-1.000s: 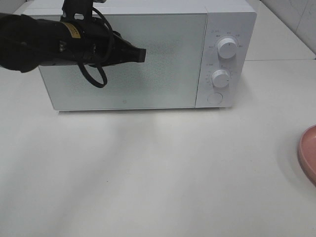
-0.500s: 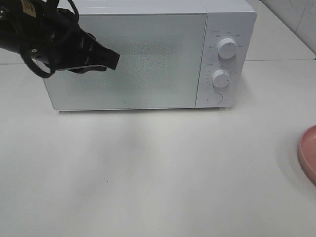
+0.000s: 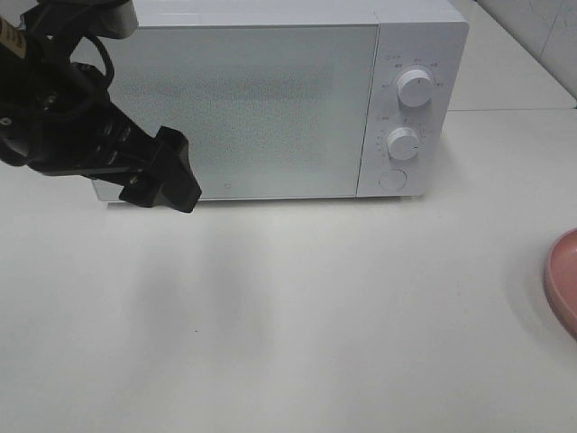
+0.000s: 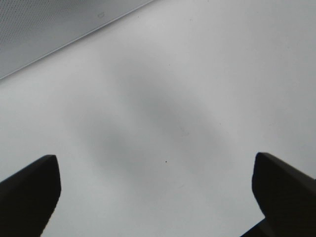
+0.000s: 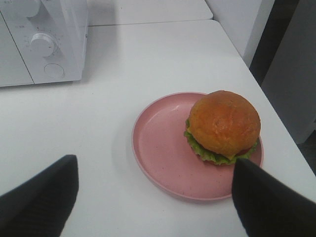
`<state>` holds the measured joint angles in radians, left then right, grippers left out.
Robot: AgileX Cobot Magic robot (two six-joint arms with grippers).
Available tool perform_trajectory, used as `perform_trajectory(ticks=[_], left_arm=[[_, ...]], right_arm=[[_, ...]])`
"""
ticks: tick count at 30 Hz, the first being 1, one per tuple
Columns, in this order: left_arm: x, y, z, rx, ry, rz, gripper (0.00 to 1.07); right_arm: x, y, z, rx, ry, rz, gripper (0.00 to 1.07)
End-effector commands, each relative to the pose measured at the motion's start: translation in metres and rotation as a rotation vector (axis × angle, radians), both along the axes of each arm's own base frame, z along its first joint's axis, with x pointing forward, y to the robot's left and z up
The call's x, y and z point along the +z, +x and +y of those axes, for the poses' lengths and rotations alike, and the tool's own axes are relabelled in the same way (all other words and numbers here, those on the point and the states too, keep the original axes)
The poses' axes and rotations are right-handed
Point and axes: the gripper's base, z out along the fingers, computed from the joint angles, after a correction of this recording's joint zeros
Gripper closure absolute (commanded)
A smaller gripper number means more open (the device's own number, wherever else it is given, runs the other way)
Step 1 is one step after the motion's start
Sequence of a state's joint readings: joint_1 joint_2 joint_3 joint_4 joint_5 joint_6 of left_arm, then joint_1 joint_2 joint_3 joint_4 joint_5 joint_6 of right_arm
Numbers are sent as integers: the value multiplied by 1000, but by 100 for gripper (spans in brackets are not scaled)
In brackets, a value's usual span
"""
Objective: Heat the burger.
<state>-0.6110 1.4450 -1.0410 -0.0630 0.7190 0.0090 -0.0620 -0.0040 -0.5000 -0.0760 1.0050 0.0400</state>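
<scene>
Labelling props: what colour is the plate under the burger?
Pink; the plate shows best in the right wrist view, holding the burger.

This looks like a kitchen corner, or a mock-up of one. A white microwave (image 3: 261,99) with two round dials (image 3: 414,87) and a closed door stands at the far side of a plain white tabletop (image 3: 315,307), and a pink plate (image 5: 168,153) carrying a burger (image 5: 223,126) sits to the right. Pale tiled wall shows at the far right.
</scene>
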Motion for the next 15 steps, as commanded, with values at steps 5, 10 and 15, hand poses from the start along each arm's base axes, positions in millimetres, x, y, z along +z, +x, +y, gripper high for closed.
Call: perform_trajectory(ticks=[5,10,15], left_arm=[[14,-6,10,-4,0,3,1],[20,-1,33,76,7,19,1],[30,3,73,170,33,28,1]], right_arm=[[0,-4,1,3,-11,-34,32],[0,-4,1,3,-11,-34,32],[0,-4,1,3,-11,-34,32]])
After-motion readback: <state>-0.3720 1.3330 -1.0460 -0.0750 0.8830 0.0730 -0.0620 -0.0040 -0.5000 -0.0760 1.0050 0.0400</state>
